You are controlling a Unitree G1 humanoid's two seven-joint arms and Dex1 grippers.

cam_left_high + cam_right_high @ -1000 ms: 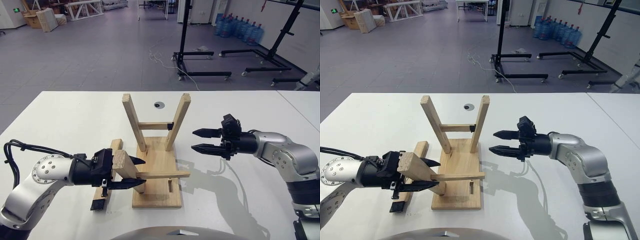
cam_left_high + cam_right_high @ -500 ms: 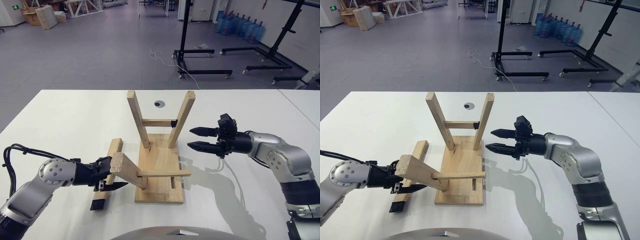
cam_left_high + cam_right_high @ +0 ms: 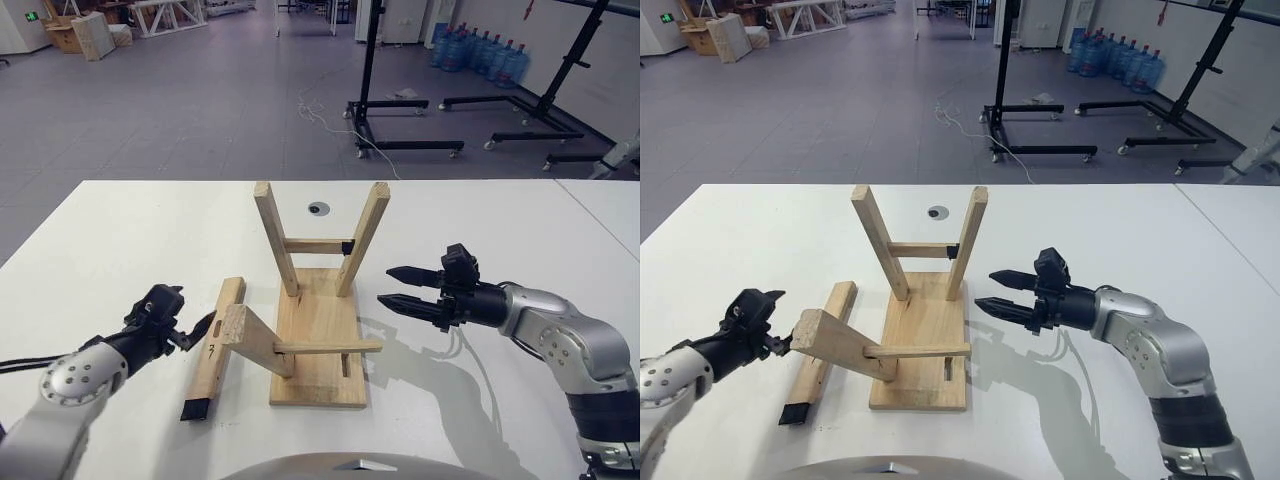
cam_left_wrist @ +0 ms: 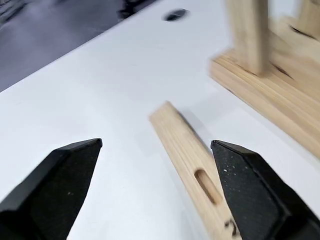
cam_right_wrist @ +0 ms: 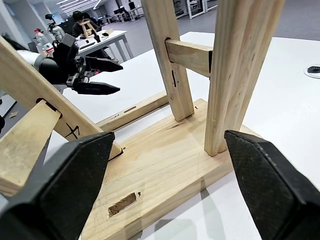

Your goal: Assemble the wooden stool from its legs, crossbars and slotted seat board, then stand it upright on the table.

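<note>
The slotted seat board (image 3: 318, 372) lies flat on the table. At its far end two legs (image 3: 274, 238) (image 3: 363, 236) stand upright, joined by a crossbar (image 3: 314, 246). At the near end a third leg (image 3: 254, 339) leans tilted over the board's left edge, with a crossbar (image 3: 331, 348) sticking out to the right. Beside it on the left, a loose leg (image 3: 211, 347) (image 4: 192, 165) lies flat. My left gripper (image 3: 198, 333) (image 4: 156, 144) is open, left of the loose leg and holding nothing. My right gripper (image 3: 396, 287) (image 5: 169, 134) is open, just right of the upright legs.
A small round hole (image 3: 318, 209) sits in the white table (image 3: 130, 240) behind the stool. The table's left and right sides are bare. Black stands (image 3: 400, 110) and water bottles (image 3: 480, 55) are on the floor beyond.
My left gripper let go of the tilted leg, opened, and drew back to the left. The tilted leg stayed in place. My right gripper sank slightly.
</note>
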